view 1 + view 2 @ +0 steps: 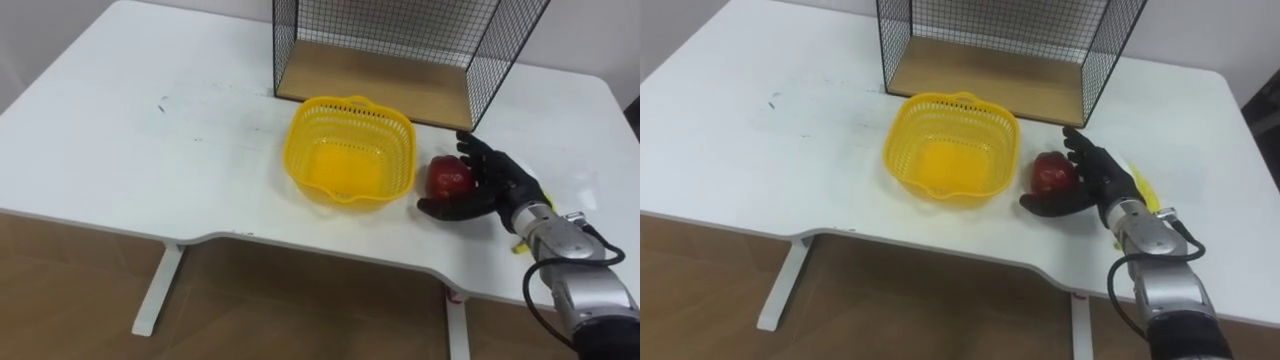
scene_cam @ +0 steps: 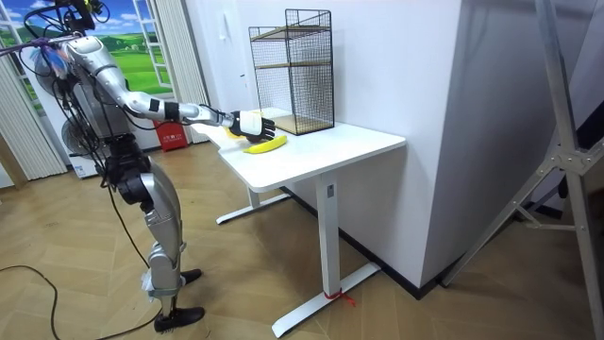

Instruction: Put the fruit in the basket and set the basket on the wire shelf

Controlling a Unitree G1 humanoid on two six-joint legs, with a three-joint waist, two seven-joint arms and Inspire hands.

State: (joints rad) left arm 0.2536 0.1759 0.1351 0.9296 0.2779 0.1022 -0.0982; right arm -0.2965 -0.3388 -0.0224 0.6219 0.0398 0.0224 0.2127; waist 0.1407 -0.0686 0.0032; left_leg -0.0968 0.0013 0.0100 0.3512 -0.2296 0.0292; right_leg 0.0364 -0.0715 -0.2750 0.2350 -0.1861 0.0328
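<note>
Left eye view: I see my right hand [image 1: 492, 185] low over the white table [image 1: 140, 150], toward its right side.
My right hand: my thumb and fingers curve round the red apple [image 1: 450, 177]. My thumb is at its near side and my fingers are at its far side.
Red apple: it sits on the table, just beside the right wall of the yellow basket [image 1: 305, 150], outside it.
Yellow basket: it stands upright on the table, just in front of the wire shelf [image 1: 380, 75].
Wire shelf: it stands at the back of the table.
Banana [image 2: 266, 144]: in the room view it lies on the table by my hand.
Me: I stand at the table's edge with my right arm stretched out.
</note>
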